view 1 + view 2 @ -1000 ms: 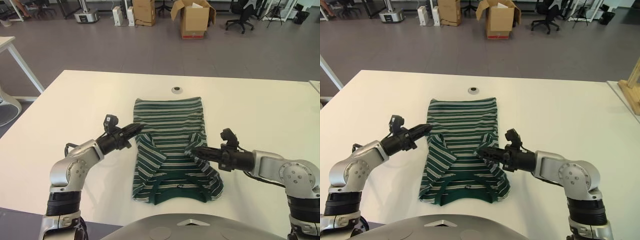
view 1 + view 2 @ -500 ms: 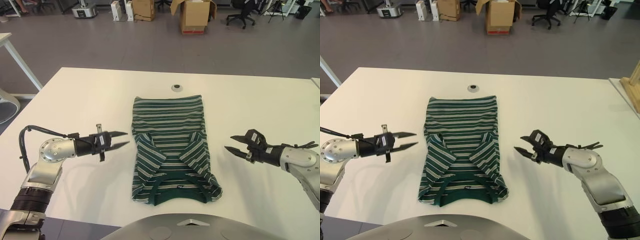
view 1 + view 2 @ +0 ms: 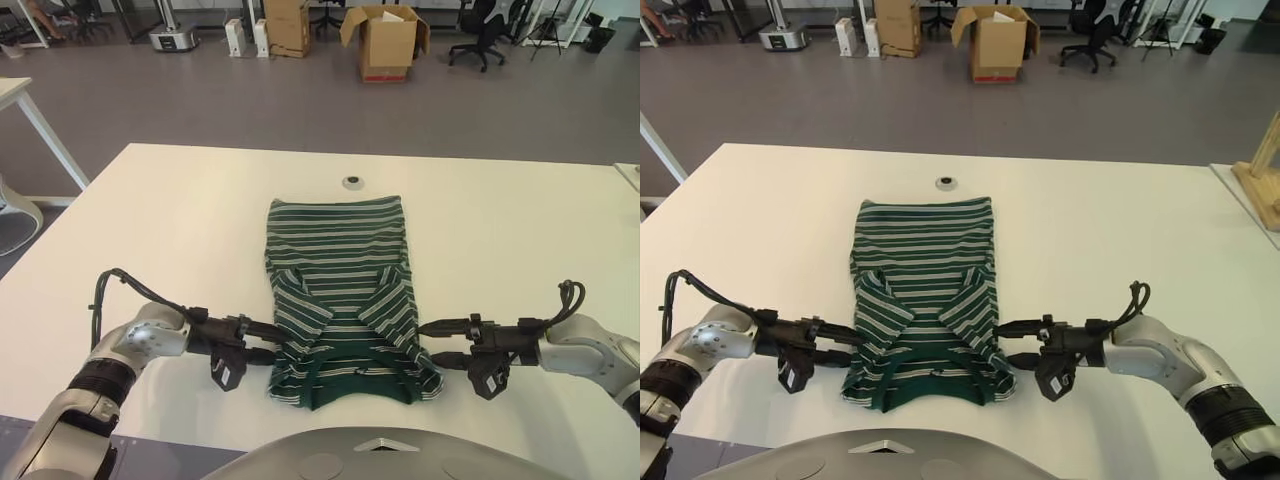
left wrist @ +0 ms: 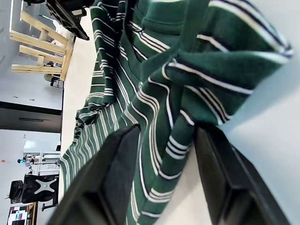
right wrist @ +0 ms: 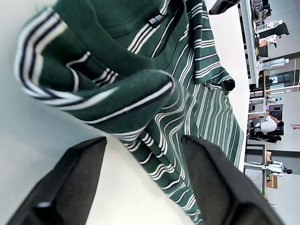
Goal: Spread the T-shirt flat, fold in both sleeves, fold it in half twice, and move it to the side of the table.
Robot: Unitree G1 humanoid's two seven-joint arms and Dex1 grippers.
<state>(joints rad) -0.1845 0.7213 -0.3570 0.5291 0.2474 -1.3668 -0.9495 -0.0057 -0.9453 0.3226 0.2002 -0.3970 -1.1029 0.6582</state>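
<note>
Evidently the sleeves are done: the T-shirt [image 3: 340, 260] lies as a narrow striped strip in the middle of the bench [image 3: 170, 200], both sleeves crossed inward over its chest and the collar end nearest the robot. The left gripper [image 3: 272, 340] lies low at the T-shirt's near left corner and the right gripper [image 3: 432, 342] at its near right corner, level with each other.

Both are open and hold nothing. In the left wrist view the fingers [image 4: 115, 178] straddle the bunched shoulder edge, cloth between them but not pinched, and the right wrist view shows the same.

That placement looks meant for the first half fold, taking both near corners together so the collar end can be carried over to the far hem. Each pinch should catch the tucked sleeve layers too, or they may slip loose.
</note>
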